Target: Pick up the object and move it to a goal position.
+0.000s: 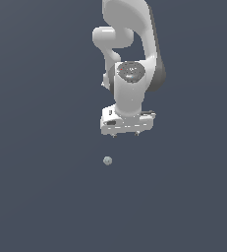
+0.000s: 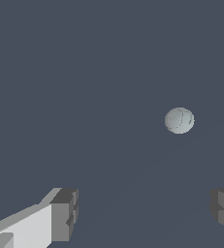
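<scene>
One gripper (image 2: 145, 218) spread wide, one grey-green ball (image 2: 179, 120) apart from it

The ball (image 1: 107, 160) (image 2: 179, 120) was tiny, round and pale grey-green, with faint darker lines crossing its surface in the wrist view. It lay alone on a plain dark slate-blue ground, touching nothing. In the exterior view it sat a little below the middle, slightly toward the exterior view's left. Nothing held it or covered it, and its whole outline showed in both views. Whether it rested on a surface or hung free could not be told.
</scene>
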You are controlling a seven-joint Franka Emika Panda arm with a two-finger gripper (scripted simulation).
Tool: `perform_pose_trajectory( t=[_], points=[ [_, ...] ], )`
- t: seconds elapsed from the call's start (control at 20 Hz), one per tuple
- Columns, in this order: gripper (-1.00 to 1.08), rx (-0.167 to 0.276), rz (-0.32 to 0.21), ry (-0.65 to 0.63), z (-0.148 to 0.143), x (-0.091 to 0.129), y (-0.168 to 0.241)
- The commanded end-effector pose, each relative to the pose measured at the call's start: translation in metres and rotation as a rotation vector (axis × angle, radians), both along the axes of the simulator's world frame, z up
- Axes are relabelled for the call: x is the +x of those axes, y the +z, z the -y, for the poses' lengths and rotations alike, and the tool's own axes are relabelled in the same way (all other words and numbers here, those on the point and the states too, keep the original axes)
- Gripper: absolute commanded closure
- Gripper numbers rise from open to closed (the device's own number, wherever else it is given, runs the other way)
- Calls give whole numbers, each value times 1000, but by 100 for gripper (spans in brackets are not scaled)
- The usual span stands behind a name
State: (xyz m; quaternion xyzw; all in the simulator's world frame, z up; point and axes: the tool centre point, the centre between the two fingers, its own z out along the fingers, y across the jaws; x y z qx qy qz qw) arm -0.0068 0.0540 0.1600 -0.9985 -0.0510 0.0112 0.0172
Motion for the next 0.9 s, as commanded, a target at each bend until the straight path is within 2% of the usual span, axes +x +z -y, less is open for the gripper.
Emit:
perform_pose_trajectory(
  t=[0.0, 0.3, 0.85],
  points=[
    [-92, -1, 1, -2, 3, 3, -3],
    [-92, -6, 6, -11, 19, 17, -21],
    [-92, -27, 20, -33, 67, 51, -75]
  ],
)
